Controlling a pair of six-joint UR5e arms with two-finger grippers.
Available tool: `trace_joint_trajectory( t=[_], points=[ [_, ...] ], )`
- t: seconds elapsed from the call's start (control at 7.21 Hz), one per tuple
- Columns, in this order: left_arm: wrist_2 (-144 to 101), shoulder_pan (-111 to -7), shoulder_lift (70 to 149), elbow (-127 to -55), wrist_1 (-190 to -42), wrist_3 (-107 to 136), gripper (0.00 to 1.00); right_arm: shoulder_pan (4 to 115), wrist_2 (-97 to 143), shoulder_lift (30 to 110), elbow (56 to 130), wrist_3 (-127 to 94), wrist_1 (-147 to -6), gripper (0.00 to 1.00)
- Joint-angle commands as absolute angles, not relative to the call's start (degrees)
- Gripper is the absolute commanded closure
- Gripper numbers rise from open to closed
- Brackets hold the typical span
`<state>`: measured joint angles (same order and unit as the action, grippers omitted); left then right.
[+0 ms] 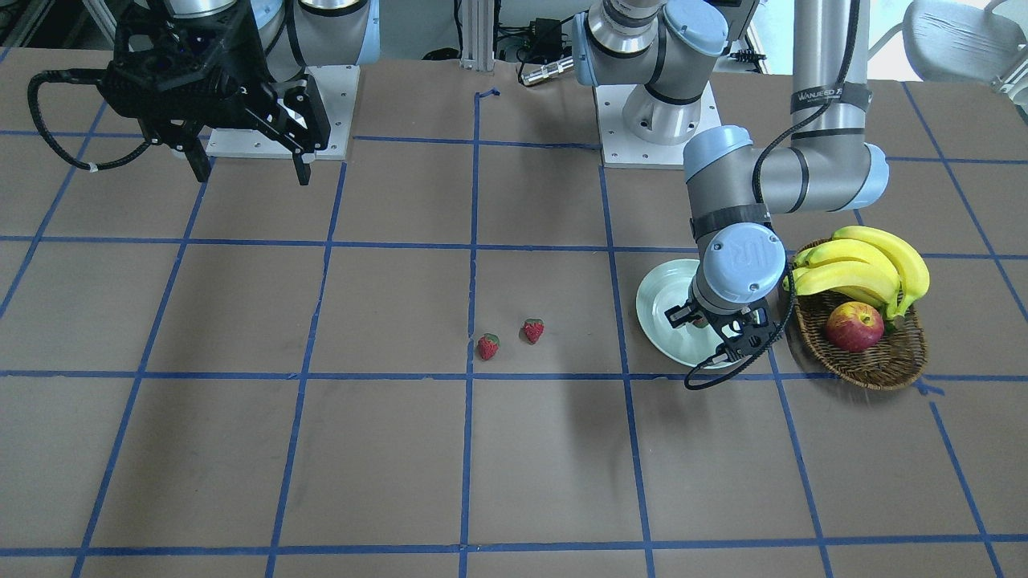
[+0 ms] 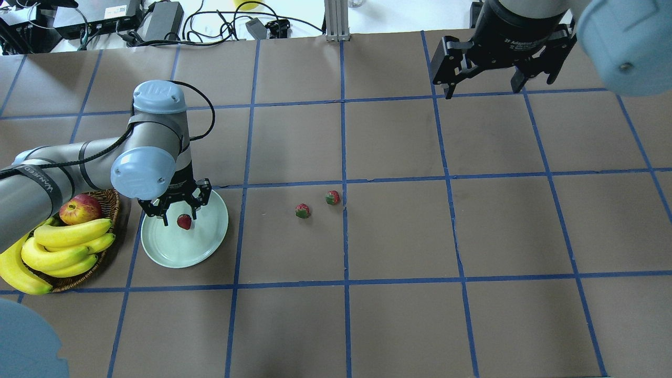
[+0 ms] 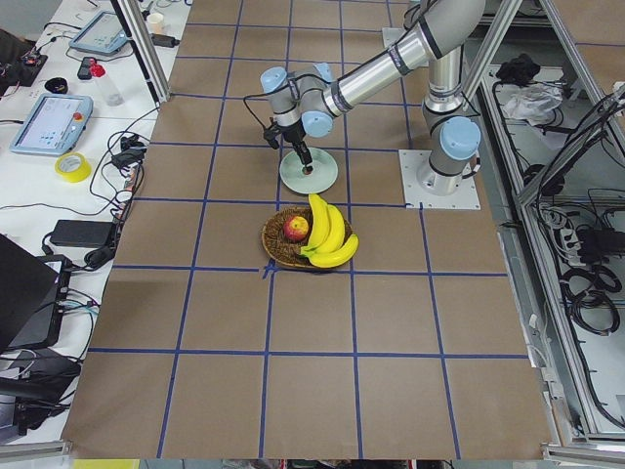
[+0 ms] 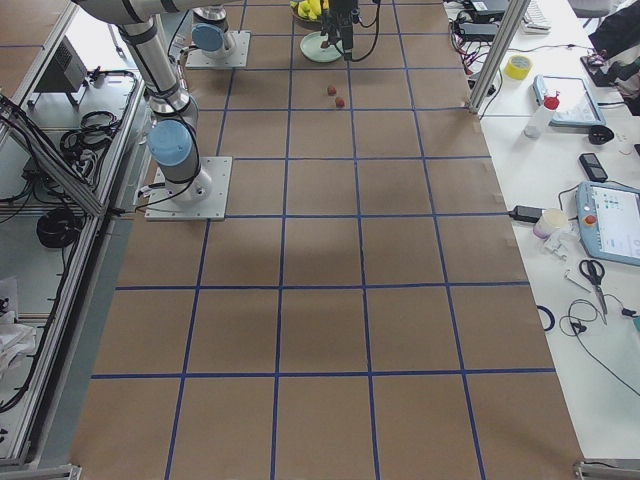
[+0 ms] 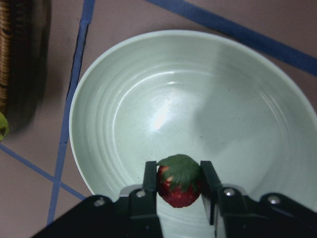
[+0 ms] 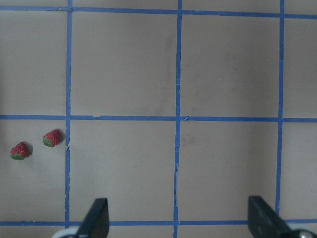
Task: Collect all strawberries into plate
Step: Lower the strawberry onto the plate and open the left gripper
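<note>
Brown taped table (image 2: 399,231): left gripper (image 5: 179,169) clamps one strawberry (image 5: 179,184) above the plate (image 5: 124,99), gripper body cut off at frame bottom. Two strawberries (image 2: 302,211) (image 2: 332,197) lie at overhead centre; right gripper (image 6: 179,218) spread, empty, only its fingertips showing

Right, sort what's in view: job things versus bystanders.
Job: small red strawberry held in the left gripper; two small red strawberries on the table; round pale mint-green plate.
Lying about: brown oval wicker basket; yellow bananas; red-yellow apple.

The strawberries (image 2: 302,211) are red with green caps, and the plate (image 2: 178,254) is plain pale mint green. The table (image 2: 399,231) is brown with a blue grid; the basket (image 1: 883,365) is woven brown, the bananas (image 1: 867,265) yellow, the apple (image 1: 854,327) red and yellow
</note>
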<state>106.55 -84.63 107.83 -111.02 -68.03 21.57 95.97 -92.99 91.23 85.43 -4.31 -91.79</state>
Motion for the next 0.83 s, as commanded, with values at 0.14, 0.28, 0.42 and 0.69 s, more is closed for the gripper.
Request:
trace_joint_trajectory(
  t=[0.14,0.28,0.42,0.69],
  points=[
    [98.4,-88.6,105.0,-110.3,-67.1,22.3,0.00,95.9,-93.0,91.2,85.4,-4.3,-91.8,0.00],
    [94.3,-90.5,104.9,-110.3,-66.1,24.4,0.00,95.9,-93.0,91.2,85.4,-4.3,-91.9,0.00],
    [92.0,-92.2,105.0,-110.2,-65.7,29.7,0.00,95.9,-93.0,91.1,85.4,-4.3,-92.1,0.00],
    [86.5,-96.0,106.8,-110.5,-58.7,36.5,0.00,95.9,-92.9,91.1,85.4,-4.3,-92.3,0.00]
  ],
)
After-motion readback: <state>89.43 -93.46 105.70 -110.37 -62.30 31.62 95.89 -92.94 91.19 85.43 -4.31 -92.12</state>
